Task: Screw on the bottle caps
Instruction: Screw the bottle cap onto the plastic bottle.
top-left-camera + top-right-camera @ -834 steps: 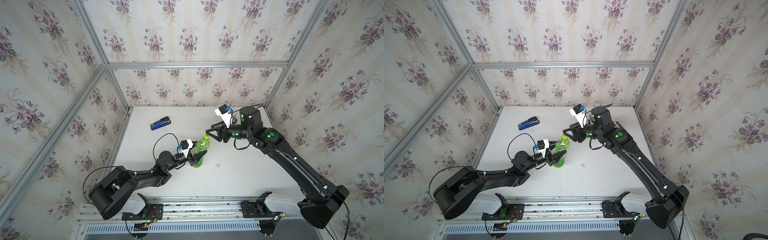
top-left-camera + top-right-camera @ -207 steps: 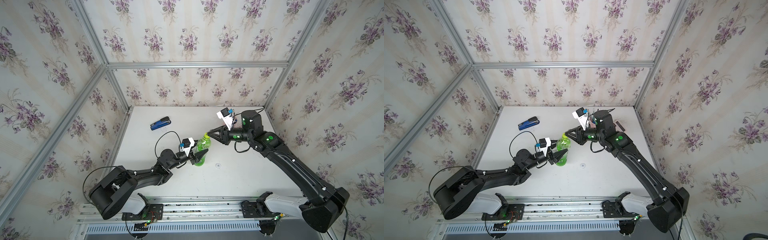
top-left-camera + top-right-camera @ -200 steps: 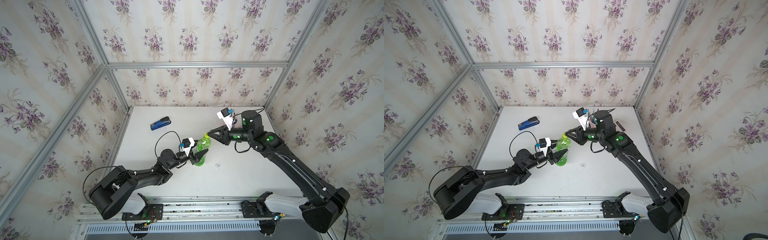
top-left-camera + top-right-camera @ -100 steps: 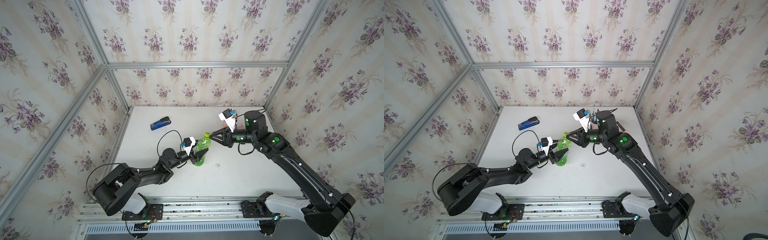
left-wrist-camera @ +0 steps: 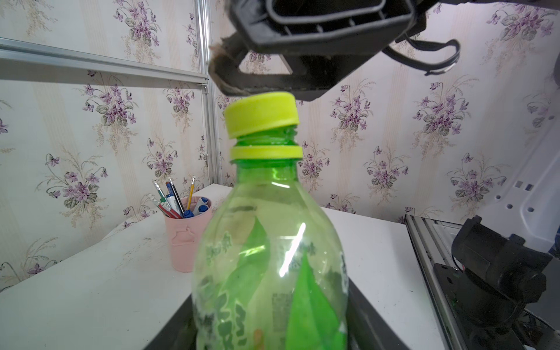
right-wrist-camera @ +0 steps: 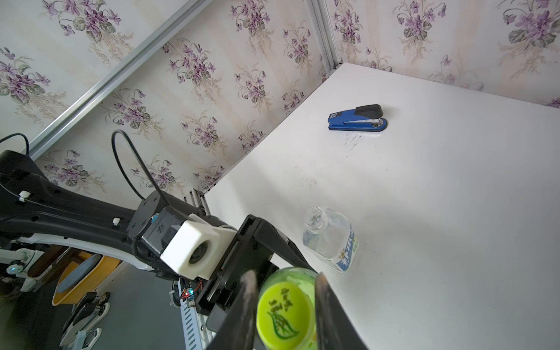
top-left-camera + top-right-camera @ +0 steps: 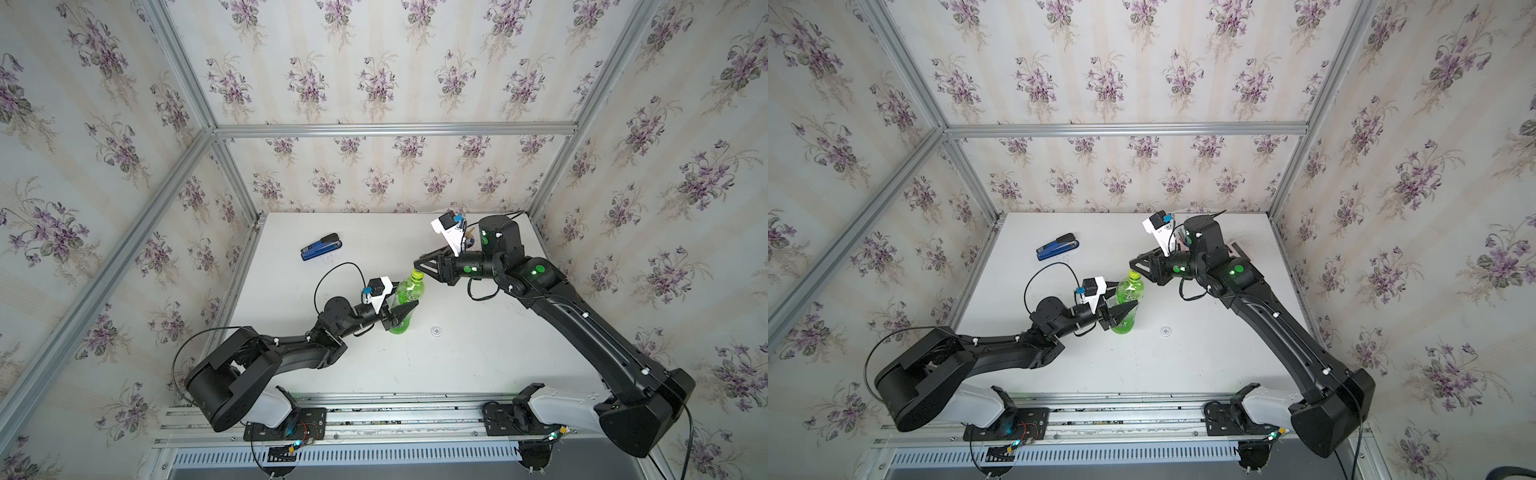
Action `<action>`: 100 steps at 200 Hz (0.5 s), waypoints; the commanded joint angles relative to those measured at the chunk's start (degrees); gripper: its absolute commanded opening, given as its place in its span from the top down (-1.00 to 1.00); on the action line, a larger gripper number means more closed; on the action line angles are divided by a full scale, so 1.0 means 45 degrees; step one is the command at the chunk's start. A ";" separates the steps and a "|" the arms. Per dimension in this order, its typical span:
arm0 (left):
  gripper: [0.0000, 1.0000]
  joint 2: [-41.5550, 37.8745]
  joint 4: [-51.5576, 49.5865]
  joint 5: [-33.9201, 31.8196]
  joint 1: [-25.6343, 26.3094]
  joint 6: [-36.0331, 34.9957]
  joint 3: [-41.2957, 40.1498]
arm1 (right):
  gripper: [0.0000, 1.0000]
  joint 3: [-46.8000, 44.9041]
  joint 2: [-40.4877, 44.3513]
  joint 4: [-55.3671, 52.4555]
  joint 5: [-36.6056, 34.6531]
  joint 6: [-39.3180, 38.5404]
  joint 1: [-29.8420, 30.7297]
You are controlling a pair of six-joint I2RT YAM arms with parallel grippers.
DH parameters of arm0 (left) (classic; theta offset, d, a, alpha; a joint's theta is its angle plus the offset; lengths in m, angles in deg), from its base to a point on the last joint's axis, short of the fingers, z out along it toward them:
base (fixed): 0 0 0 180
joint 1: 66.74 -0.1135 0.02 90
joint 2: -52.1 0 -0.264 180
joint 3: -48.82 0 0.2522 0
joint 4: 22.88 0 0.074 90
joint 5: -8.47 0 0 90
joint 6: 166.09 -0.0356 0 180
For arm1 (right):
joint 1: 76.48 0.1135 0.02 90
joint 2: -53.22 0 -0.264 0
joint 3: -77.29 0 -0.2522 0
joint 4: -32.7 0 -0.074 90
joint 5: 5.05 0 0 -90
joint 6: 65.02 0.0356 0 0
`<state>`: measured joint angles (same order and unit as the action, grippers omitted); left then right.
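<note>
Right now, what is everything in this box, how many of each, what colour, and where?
green bottle: one, translucent green, upright mid-table
yellow-green cap: one, sitting crooked on the green bottle's neck
clear bottle: one, clear with a printed label, uncapped, on the table beside the green bottle
white cap: one, white with a dark mark, loose on the table near the green bottle's base
stapler: one, blue and black, far left of the table
pen cup: one, pink, full of pens, far side of the table
table: one, white
left jaws: black, closed on the green bottle's body
right jaws: black, slightly apart, just above the yellow-green cap
</note>
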<state>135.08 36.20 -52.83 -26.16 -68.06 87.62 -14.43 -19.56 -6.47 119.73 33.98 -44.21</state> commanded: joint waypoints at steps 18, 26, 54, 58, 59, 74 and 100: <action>-0.23 -0.0102 0.0435 -0.0063 0.0006 0.0021 0.0040 | 0.35 -0.0339 0.0048 0.0226 0.0410 0.0013 -0.0004; -0.23 -0.0100 0.0453 -0.0048 0.0010 0.0049 0.0042 | 0.35 -0.0431 0.0096 0.0236 0.0366 -0.0008 -0.0010; -0.23 -0.0100 0.0489 -0.0101 0.0007 0.0128 0.0042 | 0.35 -0.0525 0.0190 0.0156 0.0415 -0.0007 -0.0013; -0.23 -0.0092 0.0493 -0.0101 0.0006 0.0146 0.0036 | 0.35 -0.0542 0.0209 0.0156 0.0441 -0.0021 -0.0005; -0.23 -0.0096 0.0493 -0.0106 0.0006 0.0147 0.0039 | 0.35 -0.0543 0.0212 0.0147 0.0438 -0.0024 -0.0014; -0.23 -0.0110 0.0572 -0.0217 0.0009 0.0234 0.0017 | 0.35 -0.0617 0.0263 0.0118 0.0396 -0.0064 -0.0014; -0.23 -0.0118 0.0679 -0.0133 0.0007 0.0266 -0.0017 | 0.40 -0.0702 0.0293 0.0262 0.0178 0.0168 -0.0004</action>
<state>134.79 36.09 -53.26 -26.16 -67.57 87.60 -17.40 -18.57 -6.16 121.48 34.02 -44.21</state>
